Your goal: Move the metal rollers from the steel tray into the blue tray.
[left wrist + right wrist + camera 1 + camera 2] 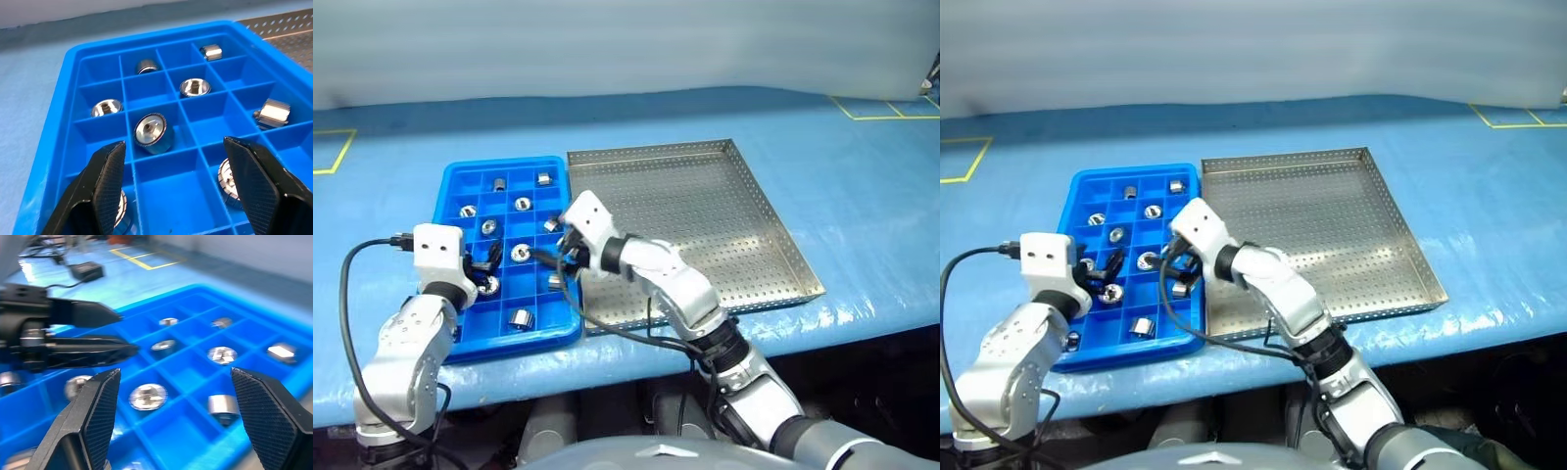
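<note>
The blue tray (450, 196) lies left of the steel tray (705, 211), their sides touching. Several metal rollers (520, 253) sit singly in the blue tray's compartments, some upright, some on their sides. The steel tray's perforated floor shows bare metal. My left gripper (178, 188) hovers open over the near left compartments, with a roller (152, 133) just ahead and nothing between its fingers. At the tray's near right side my right gripper (176, 418) is open and empty above a roller (147, 396). It points toward the left gripper (93, 340), a short gap away.
Both trays rest on a blue-covered table (862, 196) whose front edge runs just below them. Yellow tape marks lie at the far left (335, 152) and far right (886, 110). A black cable (345, 294) loops from the left wrist.
</note>
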Controlling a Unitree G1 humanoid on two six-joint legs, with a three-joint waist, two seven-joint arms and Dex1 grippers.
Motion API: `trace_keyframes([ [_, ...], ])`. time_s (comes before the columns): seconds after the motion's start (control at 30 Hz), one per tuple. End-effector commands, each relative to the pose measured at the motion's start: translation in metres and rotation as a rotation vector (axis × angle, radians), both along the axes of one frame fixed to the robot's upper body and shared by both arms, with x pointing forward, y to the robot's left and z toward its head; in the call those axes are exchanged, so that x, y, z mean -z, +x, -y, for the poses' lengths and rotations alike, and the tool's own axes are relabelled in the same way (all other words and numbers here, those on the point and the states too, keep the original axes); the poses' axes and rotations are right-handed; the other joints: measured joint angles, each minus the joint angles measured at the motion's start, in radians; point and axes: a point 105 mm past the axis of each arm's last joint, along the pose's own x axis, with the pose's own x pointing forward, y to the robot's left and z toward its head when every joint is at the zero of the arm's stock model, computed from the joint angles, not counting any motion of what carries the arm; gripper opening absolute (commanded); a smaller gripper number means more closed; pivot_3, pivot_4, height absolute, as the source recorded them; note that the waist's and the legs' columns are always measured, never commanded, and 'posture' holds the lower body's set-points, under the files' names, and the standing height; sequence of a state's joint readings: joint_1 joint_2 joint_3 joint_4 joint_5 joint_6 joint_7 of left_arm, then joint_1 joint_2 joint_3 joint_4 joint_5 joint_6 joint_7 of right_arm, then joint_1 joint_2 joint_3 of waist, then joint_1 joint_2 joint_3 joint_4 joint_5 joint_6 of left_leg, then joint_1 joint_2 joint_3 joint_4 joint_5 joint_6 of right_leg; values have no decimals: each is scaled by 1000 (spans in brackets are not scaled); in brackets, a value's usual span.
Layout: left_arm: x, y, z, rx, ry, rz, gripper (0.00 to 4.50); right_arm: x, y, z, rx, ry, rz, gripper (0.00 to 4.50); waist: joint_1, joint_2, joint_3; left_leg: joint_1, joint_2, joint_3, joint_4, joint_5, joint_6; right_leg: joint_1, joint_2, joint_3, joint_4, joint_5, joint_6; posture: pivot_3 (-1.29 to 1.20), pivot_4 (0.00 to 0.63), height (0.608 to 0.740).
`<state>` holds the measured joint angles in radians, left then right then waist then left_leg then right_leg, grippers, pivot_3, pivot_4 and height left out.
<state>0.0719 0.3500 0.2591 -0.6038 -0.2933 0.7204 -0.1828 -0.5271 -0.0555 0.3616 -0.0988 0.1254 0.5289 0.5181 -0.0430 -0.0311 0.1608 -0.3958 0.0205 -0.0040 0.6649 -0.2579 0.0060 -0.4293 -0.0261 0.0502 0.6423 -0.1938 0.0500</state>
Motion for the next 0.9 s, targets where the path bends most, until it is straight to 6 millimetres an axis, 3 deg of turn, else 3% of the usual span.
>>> trace_keyframes([
  [0.03,-21,4,24,134,15,130,3478,-24,17,56,94,8,128,3791,6,0,0,0,0,0,0,0,0,0,-1,0,-1,-2,-3,-55,150,740],
  [0.2,-10,8,47,246,-4,130,3478,-6,43,121,271,-73,61,3791,-8,0,0,1,-1,3,0,0,1,1,1,1,0,-2,-4,-86,150,740],
  [0.33,-6,5,60,323,-34,117,3478,6,34,145,274,-97,4,3791,-27,0,0,1,0,2,-2,0,1,0,4,1,1,-1,-2,-86,150,740],
  [0.47,-6,4,58,326,-21,116,3478,12,34,149,288,-96,-22,3791,-40,1,1,2,1,2,-2,0,1,0,5,2,1,-1,-1,-103,150,740],
  [0.67,-5,-1,61,355,-12,107,3478,15,18,134,129,-103,-39,3791,-40,1,1,1,1,4,1,0,1,1,5,4,1,-2,-2,-90,150,740],
  [0.9,-3,-3,60,352,-16,96,3478,17,18,131,120,-115,-41,3791,-35,1,1,2,0,5,1,0,1,0,5,6,1,-2,-2,-86,150,740],
])
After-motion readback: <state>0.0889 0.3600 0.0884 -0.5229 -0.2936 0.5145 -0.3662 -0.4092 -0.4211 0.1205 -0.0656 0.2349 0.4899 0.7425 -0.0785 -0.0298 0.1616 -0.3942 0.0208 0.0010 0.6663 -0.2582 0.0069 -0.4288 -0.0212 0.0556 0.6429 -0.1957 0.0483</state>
